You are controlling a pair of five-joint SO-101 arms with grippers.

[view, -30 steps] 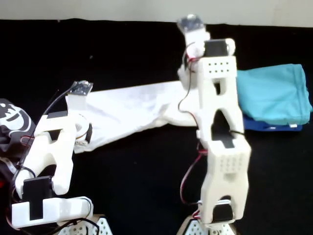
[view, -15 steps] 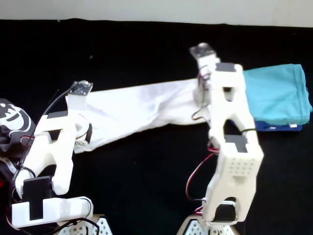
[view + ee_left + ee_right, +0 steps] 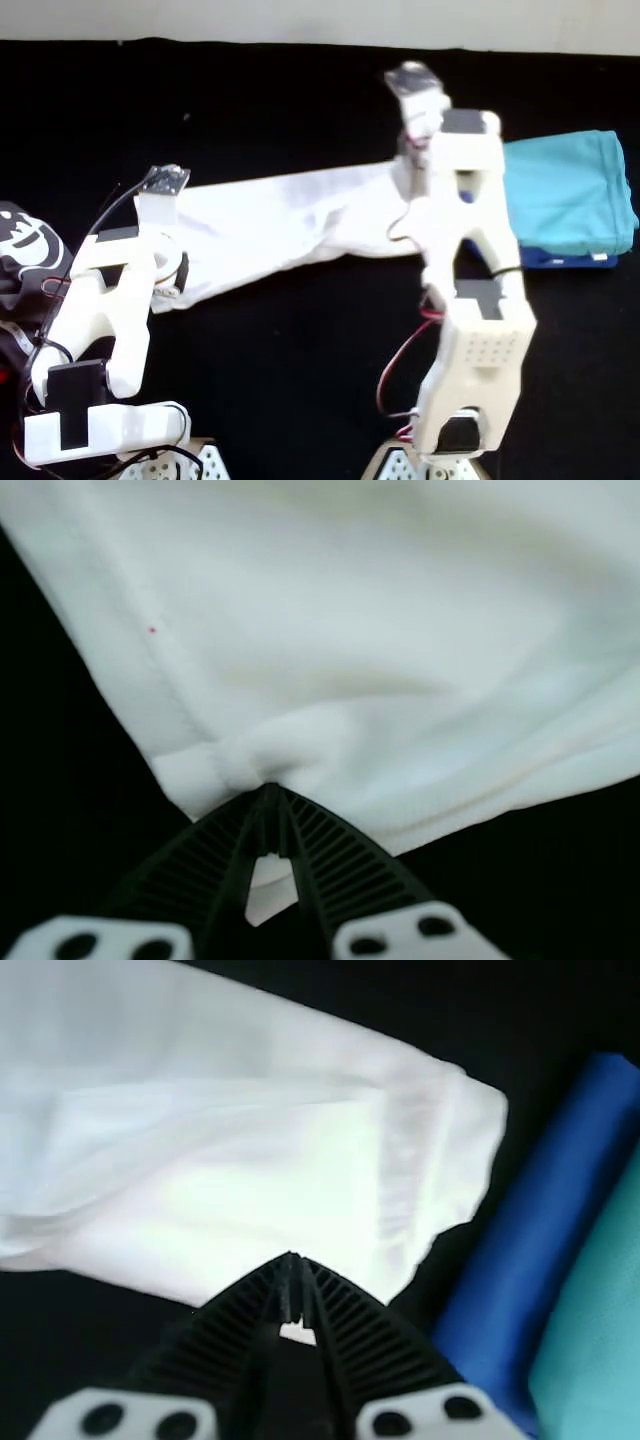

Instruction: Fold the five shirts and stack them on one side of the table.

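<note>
Left gripper (image 3: pixel 268 792) pinching the white shirt (image 3: pixel 280 225) far from the teal stack (image 3: pixel 565 190), right gripper (image 3: pixel 290 1263) empty above it just beside that stack, its length lies stretched between them.

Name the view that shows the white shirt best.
High view: nearly the whole white shirt, spread out. Left wrist view has one hemmed corner in the left gripper; right wrist view has the other end at the right gripper.

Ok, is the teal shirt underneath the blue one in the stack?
No: in the high view the teal shirt lies on top, with the blue shirt showing from beneath its edge.
</note>
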